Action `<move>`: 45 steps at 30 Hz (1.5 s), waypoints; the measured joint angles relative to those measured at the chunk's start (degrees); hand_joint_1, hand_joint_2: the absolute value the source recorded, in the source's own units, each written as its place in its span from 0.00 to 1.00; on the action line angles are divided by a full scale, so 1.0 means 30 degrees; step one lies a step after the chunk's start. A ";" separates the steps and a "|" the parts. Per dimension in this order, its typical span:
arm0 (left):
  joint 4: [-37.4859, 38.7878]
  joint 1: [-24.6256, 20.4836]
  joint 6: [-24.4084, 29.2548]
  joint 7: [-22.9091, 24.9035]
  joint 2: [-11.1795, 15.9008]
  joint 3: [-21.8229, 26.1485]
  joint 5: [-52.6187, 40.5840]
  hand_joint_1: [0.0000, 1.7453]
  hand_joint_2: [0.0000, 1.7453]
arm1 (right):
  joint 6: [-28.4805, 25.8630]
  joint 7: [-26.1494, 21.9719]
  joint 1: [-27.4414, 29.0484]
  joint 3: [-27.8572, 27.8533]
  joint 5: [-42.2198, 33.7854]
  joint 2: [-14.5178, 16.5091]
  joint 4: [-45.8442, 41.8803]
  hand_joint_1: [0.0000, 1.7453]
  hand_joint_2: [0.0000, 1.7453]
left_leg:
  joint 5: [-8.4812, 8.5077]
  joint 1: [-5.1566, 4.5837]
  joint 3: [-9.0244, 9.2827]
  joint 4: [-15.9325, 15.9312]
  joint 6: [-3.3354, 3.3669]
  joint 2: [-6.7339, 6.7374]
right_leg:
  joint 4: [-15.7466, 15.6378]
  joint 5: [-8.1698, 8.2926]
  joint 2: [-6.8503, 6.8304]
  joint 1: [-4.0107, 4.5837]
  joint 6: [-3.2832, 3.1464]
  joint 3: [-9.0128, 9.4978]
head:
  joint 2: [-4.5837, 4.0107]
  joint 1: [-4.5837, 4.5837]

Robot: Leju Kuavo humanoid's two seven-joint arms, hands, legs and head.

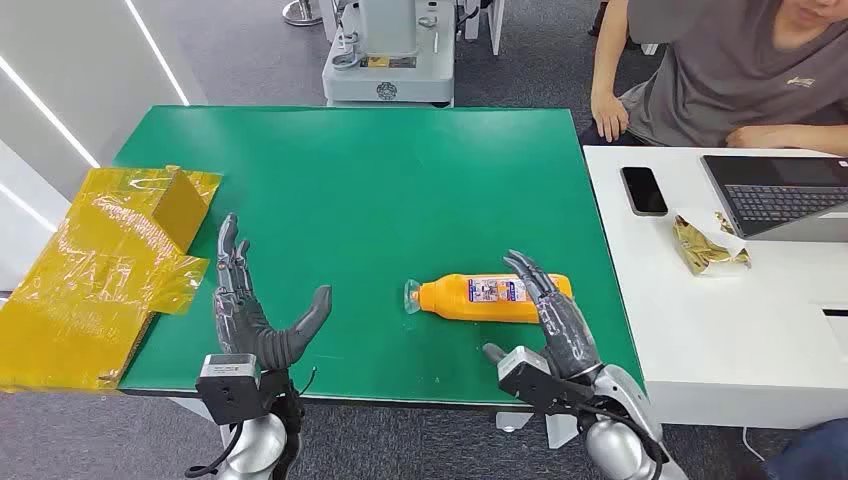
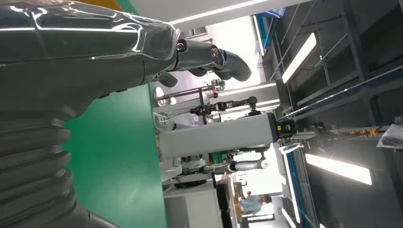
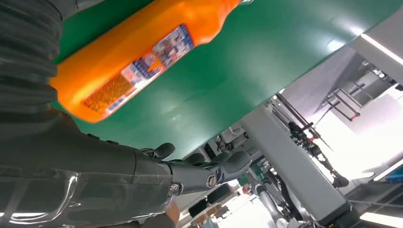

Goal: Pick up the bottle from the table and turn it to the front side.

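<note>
The green table (image 1: pixel 400 180) takes up the middle of the head view, with a white desk (image 1: pixel 720 330) along its right side and crinkled yellow film (image 1: pixel 100 270) spilling off its left edge. A person (image 1: pixel 740 70) sits in the upper right of the frame behind a laptop (image 1: pixel 780 195); a phone (image 1: pixel 644 190) and a gold wrapper (image 1: pixel 708 245) lie on the desk.

The orange bottle (image 1: pixel 490 296) lies on its side in the lower centre-right of the frame, cap toward the left, label up. My right hand (image 1: pixel 555 315) hovers at its base end, fingers spread and slightly curved, holding nothing; whether my fingertips touch the plastic I cannot tell. In the right wrist view the bottle (image 3: pixel 138 57) fills the upper left, its base close to my palm. My left hand (image 1: pixel 250 310) sits in the lower left of the frame, fingers apart and empty, well apart from the bottle.

I judge it a light, fairly stiff plastic bottle, smooth and likely to roll or slip. The wide middle around the label looks like my best hold, thumb on one side, fingers opposite, firmly enough that it won't spin as I turn it.
</note>
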 joint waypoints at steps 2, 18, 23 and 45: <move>0.0000 0.0000 -0.0027 -0.0004 0.0016 0.0000 0.0005 0.00 1.00 | 0.0284 0.0056 -0.0308 -0.0055 -0.0026 -0.0323 0.0080 0.00 1.00 | 0.0000 0.0001 0.0000 0.0000 0.0000 0.0002 | 0.0001 0.0000 0.0001 0.0000 0.0000 0.0000 | 0.0000 0.0000; 0.0000 -0.0223 -0.0344 -0.0341 0.0446 0.0002 0.0863 0.00 1.00 | 0.8222 -0.1000 -1.0942 0.3425 -0.1168 -0.5283 0.5505 0.00 1.00 | 0.0051 -0.0009 -0.0032 0.0011 0.0062 -0.0001 | 0.0011 0.0041 0.0001 -0.0005 0.0041 -0.0010 | 0.0000 0.0000; 0.0000 -0.0228 -0.0548 -0.0364 0.0543 0.0002 0.0851 0.00 1.00 | 1.0074 -0.1133 -1.5731 0.6788 -0.2417 -0.5526 0.8576 0.00 1.00 | 0.0056 -0.0003 -0.0029 0.0017 0.0063 -0.0028 | 0.0011 0.0044 -0.0016 -0.0004 0.0042 -0.0011 | 0.0000 -0.0005; -0.0313 0.0349 -0.1080 -0.0364 0.0525 0.0058 0.0366 0.00 1.00 | 0.9943 -0.2417 -1.9508 1.5175 -0.5015 -0.4175 1.5097 0.00 1.00 | 0.0055 -0.0001 -0.0047 0.0017 0.0066 -0.0079 | 0.0001 0.0037 -0.0069 0.0003 0.0049 -0.0007 | 0.0000 -0.0004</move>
